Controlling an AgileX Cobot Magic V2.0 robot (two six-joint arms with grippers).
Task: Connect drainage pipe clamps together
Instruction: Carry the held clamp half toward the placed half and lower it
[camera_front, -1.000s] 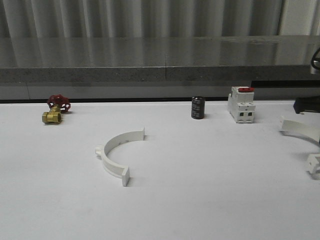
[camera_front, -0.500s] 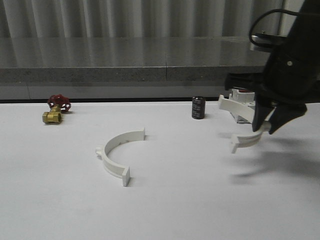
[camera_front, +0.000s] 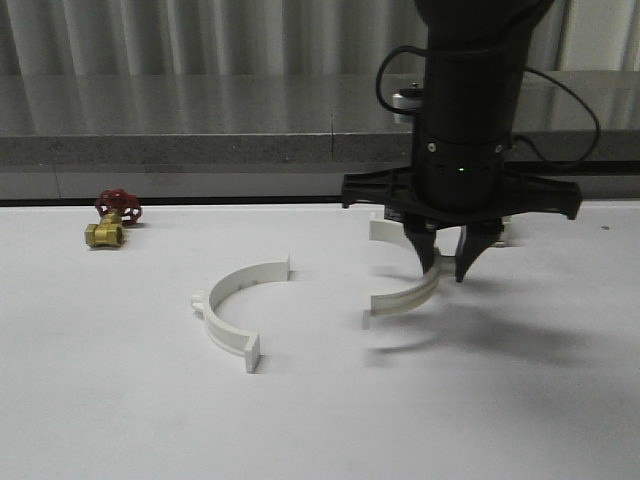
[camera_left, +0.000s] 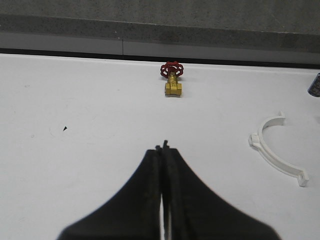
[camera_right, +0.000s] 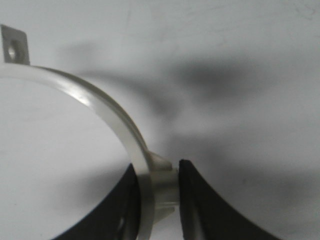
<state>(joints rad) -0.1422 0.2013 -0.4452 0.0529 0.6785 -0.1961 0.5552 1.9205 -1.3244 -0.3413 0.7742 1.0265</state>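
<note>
One white half-ring drainage pipe clamp (camera_front: 232, 307) lies flat on the white table left of centre; the left wrist view has it too (camera_left: 276, 153). My right gripper (camera_front: 448, 272) hangs above the table to its right, shut on the middle of the second clamp half (camera_front: 408, 295), held a little off the surface. In the right wrist view that half (camera_right: 107, 112) curves away from the fingers, its end tab with a hole (camera_right: 14, 46) visible. My left gripper (camera_left: 163, 148) is shut with nothing in it, over bare table.
A brass valve with a red handwheel (camera_front: 112, 220) sits at the back left. A grey stone ledge (camera_front: 200, 135) runs behind the table. The black cylinder (camera_left: 314, 85) peeks in at the left wrist view's edge.
The right arm has carried its clamp half leftward from the table's right side to just right of the lying half, now covering the black cylinder and the breaker.
</note>
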